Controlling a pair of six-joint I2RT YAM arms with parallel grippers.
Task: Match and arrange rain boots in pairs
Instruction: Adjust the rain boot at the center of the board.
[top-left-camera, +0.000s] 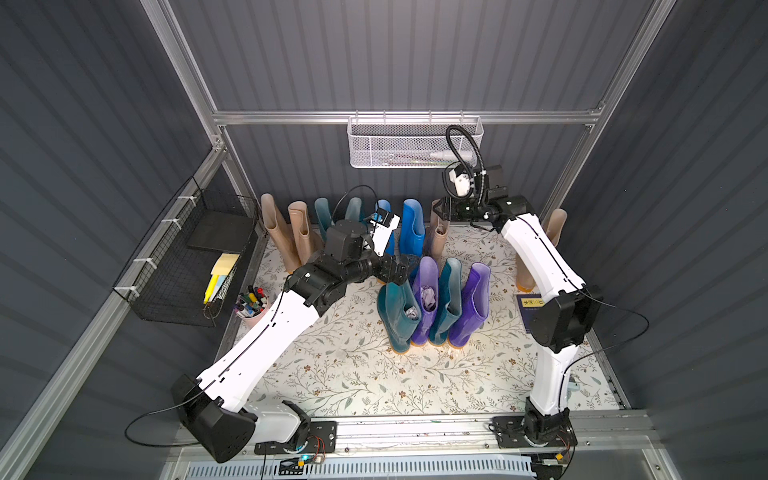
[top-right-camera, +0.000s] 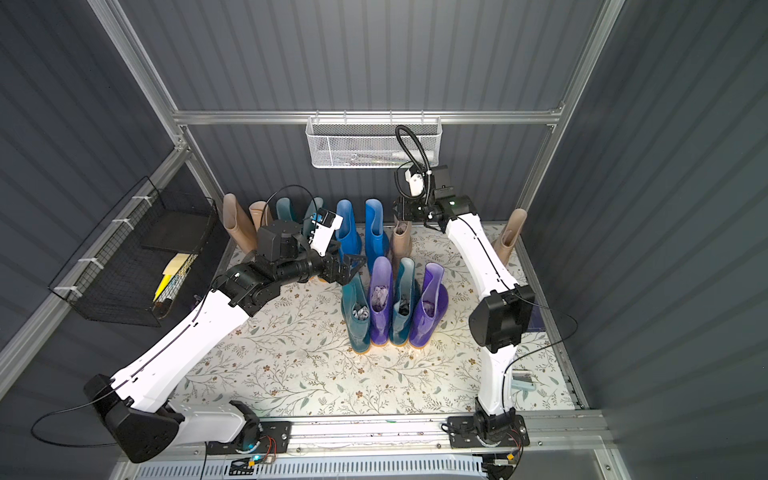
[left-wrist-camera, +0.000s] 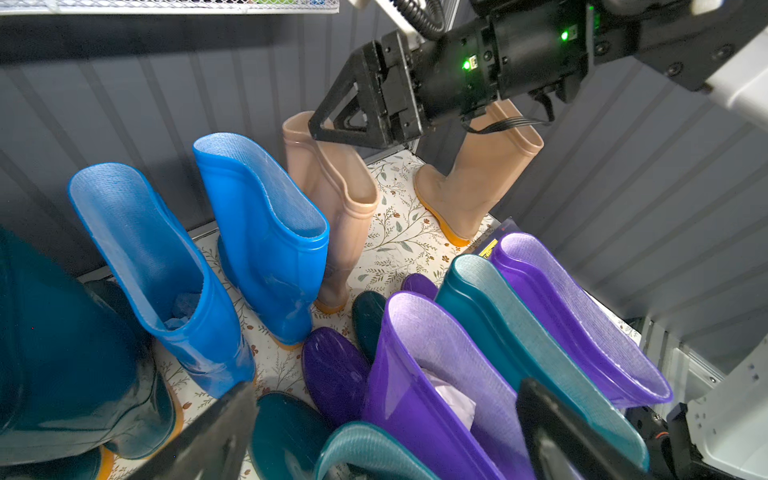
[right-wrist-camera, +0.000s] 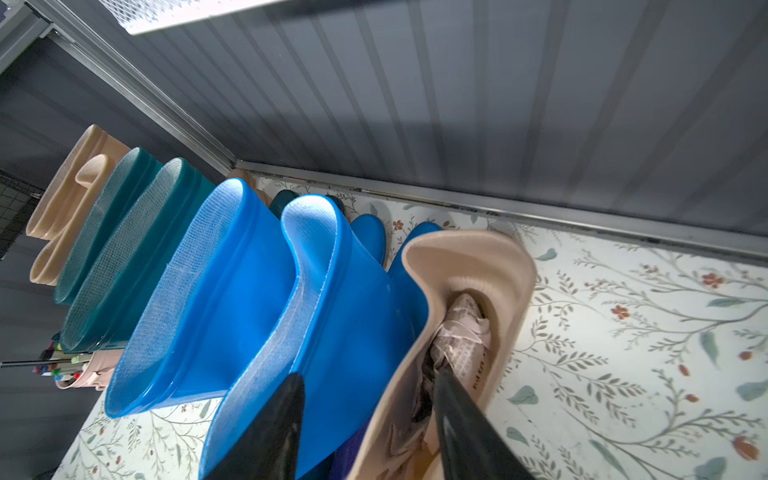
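Observation:
Along the back wall stand a beige pair, a dark teal pair and a bright blue pair of rain boots. Beside the blue pair is a single beige boot. My right gripper is at its top, open, with one finger inside the shaft and the other outside. Another beige boot leans in the far right corner. In front, teal, purple, teal and purple boots stand in a row. My left gripper hovers open just behind the row's left end, holding nothing.
A white mesh basket hangs on the back wall. On the left rail hangs a black wire basket, and a cup of markers stands below it. A dark book lies under the right arm. The floor is a floral mat.

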